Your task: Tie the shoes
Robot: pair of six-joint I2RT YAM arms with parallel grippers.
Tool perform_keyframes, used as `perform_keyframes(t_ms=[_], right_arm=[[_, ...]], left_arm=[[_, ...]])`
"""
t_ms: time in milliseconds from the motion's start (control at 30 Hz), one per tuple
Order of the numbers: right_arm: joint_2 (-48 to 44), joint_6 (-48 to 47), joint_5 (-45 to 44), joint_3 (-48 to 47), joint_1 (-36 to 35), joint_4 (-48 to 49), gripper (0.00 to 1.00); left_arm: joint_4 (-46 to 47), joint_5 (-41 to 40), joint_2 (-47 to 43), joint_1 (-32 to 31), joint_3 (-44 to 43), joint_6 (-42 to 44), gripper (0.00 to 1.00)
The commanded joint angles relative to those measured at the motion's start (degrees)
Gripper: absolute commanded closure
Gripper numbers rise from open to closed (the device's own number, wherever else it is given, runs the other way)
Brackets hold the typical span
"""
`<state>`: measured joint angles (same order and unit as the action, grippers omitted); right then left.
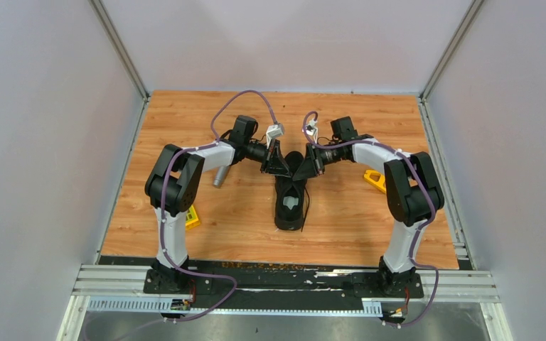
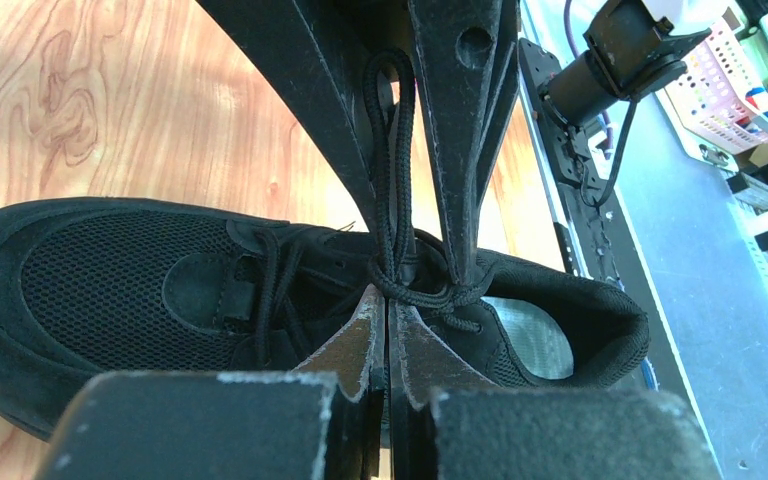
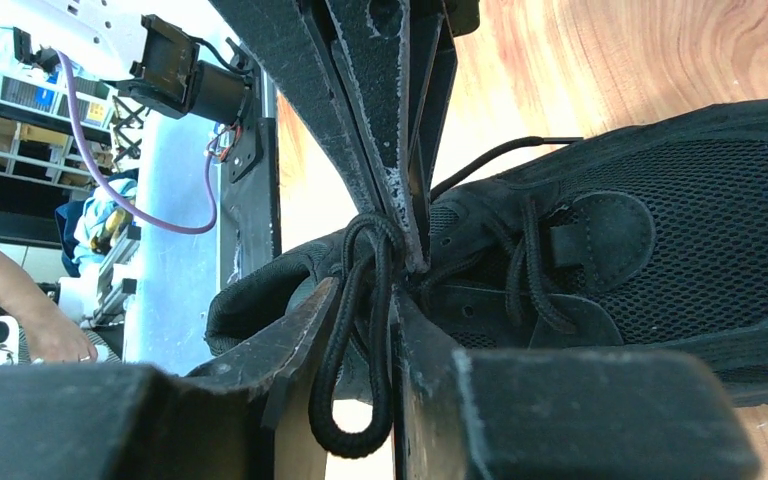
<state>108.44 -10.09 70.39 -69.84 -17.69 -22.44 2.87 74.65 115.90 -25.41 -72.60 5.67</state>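
Note:
The black sneaker lies mid-table, heel toward the arm bases, pale insole showing. Both grippers meet over its laces. In the left wrist view my left gripper has its jaws pressed together, tips pinching a lace strand at the crossing above the tongue. My right gripper is closing on a lace loop that hangs back between its fingers. That loop also shows in the left wrist view. From above, the left gripper and right gripper nearly touch tip to tip.
A silver microphone lies on the wood left of the shoe under the left arm. A yellow object sits right of the shoe and another by the left arm's base. Grey walls enclose the table.

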Motion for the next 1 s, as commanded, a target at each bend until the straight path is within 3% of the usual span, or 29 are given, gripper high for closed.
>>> perform_keyframes(t_ms=[0,167,567,800,967], right_arm=[[-1.71,0.38,-2.51,-1.34,-1.02,2.73,0.77],[-2.48,0.64,-4.72,-1.09,-1.21,2.90,0.76],[-10.26,5.08,-18.24,4.95,-2.20,10.56,0.98],[-13.49,1.73,-24.65,7.14,-6.21,11.28,1.00],[-17.51,-1.74,-35.96,11.41,-9.36,14.10,1.00]], left_arm=[[1.97,0.30,0.29,0.01,-1.07,-0.27,1.00],[1.96,0.21,0.29,-0.08,-0.90,-0.31,1.00],[2.66,-0.04,0.29,-0.12,-0.94,-1.12,1.00],[5.58,-0.06,0.37,-0.26,-0.40,-4.32,1.00],[5.54,0.04,0.37,-0.27,-0.12,-4.55,1.00]])
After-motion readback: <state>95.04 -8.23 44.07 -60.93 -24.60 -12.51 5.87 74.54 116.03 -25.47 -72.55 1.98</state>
